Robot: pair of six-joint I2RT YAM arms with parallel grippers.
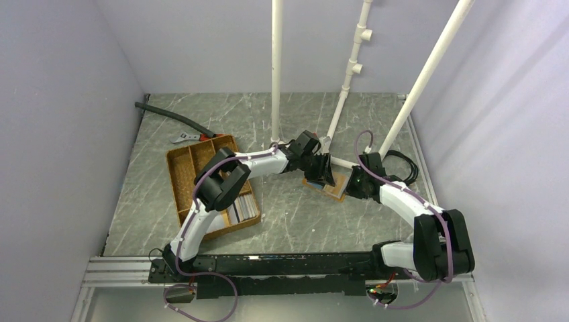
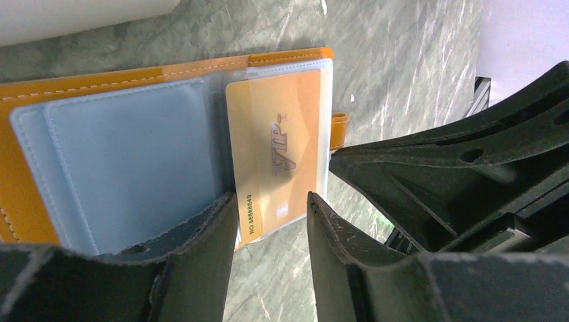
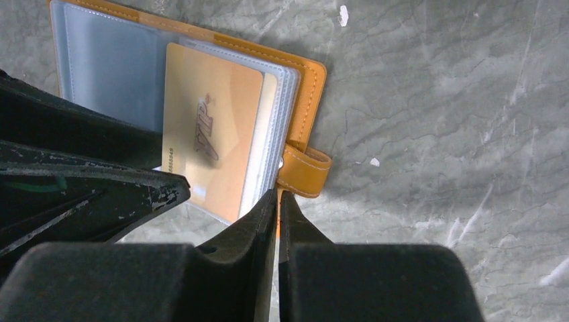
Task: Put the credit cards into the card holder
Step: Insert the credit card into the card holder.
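Starting well to the left of the card holder, we find the woven tray with a stack of credit cards in a near compartment, half covered by the left arm. The holder itself lies open on the table, orange cover down and clear sleeves up.

At the holder's near edge, the left gripper stands over a gold card. Its fingers are parted to less than the card's width, one just inside each side edge at the card's near end. The card sits most of the way inside the right-hand sleeve, with only its numbered end poking out.

At the holder's right edge, beside the strap, the right gripper is closed to a sliver, its tips against the sleeve stack.

We judge the step in hand to be seating this one card. The next move calls for a short, flat push along the sleeve while the right tips pin the holder. After that comes a trip back to the tray.

We cannot tell whether the right tips pinch a sleeve leaf or merely press on it. From above, both grippers hide most of the holder. The left-hand sleeve looks blank, and what it holds is unclear. The count of cards in the tray is too small to read.
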